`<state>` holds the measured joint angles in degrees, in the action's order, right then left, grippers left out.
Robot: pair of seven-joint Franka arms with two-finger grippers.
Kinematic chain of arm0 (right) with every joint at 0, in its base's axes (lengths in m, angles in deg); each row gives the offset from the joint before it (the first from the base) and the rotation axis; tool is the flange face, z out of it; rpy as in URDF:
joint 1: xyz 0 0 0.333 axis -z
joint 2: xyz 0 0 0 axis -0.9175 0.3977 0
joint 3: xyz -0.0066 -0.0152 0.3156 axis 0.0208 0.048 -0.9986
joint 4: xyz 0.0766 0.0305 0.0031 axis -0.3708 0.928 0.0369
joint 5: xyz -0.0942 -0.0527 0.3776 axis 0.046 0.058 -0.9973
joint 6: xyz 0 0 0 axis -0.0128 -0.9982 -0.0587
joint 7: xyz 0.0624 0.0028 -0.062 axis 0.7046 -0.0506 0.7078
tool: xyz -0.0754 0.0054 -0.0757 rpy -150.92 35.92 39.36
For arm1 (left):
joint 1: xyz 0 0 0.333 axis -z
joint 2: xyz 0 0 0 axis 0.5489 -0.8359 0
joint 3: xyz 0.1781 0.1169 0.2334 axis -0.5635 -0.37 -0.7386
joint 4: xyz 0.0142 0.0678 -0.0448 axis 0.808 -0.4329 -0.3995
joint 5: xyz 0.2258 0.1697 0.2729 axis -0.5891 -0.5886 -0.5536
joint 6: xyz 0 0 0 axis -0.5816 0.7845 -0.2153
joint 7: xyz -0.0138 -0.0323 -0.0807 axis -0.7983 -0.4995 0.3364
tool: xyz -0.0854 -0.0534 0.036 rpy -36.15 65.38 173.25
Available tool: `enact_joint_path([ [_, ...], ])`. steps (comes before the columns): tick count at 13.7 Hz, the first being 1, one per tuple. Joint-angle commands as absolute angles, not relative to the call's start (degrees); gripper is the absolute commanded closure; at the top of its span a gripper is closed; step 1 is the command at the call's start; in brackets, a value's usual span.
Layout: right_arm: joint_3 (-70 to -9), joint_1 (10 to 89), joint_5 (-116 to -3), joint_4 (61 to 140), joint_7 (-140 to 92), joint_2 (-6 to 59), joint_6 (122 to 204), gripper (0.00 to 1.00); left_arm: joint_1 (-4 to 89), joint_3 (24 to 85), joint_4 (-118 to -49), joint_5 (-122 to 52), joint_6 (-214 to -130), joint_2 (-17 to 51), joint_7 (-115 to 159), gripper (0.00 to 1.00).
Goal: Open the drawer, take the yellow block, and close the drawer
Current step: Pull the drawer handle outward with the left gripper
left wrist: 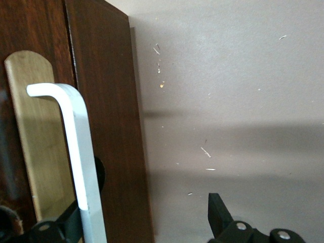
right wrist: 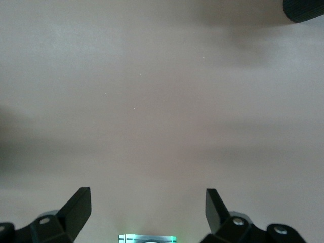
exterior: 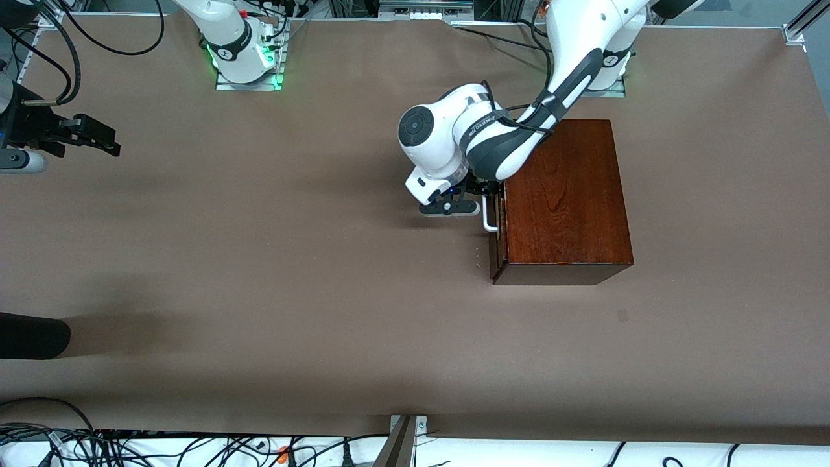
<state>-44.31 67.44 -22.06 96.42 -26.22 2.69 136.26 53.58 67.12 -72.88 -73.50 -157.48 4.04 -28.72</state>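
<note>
The dark reddish-brown wooden box (exterior: 564, 194) stands toward the left arm's end of the table. Its drawer (exterior: 497, 250) looks shut, its dark front facing the right arm's end. The white U-shaped handle (exterior: 489, 219) sticks out from that front. My left gripper (exterior: 487, 191) is at the handle, open. In the left wrist view the handle bar (left wrist: 76, 147) passes between its fingers (left wrist: 218, 212), close to one of them, in front of the drawer front (left wrist: 109, 131). My left gripper (left wrist: 139, 220) does not clamp the bar. My right gripper (exterior: 107, 139) waits open and empty over bare table (right wrist: 147, 205). The yellow block is hidden.
A black rounded object (exterior: 32, 336) pokes in at the table edge toward the right arm's end, nearer the front camera; it also shows in the right wrist view (right wrist: 304, 10). Cables and a metal bracket (exterior: 405, 441) lie along the near edge.
</note>
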Motion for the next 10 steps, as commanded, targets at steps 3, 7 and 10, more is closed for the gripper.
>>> enact_joint_path([
  [3,-45.2,68.4,-21.3,95.9,-25.6,2.6,135.5,0.0,58.0,67.4,-65.6,-74.7,-156.9,-0.9,-32.6,0.0],
  [7,-45.2,68.4,-21.3,95.9,-25.7,2.6,135.5,0.0,59.4,67.4,-63.9,-74.4,-157.0,-1.8,-33.3,0.0],
  [10,-45.2,68.4,-21.3,95.9,-25.6,2.6,135.6,0.0,60.4,67.4,-62.0,-74.3,-157.0,-2.7,-33.7,0.0],
])
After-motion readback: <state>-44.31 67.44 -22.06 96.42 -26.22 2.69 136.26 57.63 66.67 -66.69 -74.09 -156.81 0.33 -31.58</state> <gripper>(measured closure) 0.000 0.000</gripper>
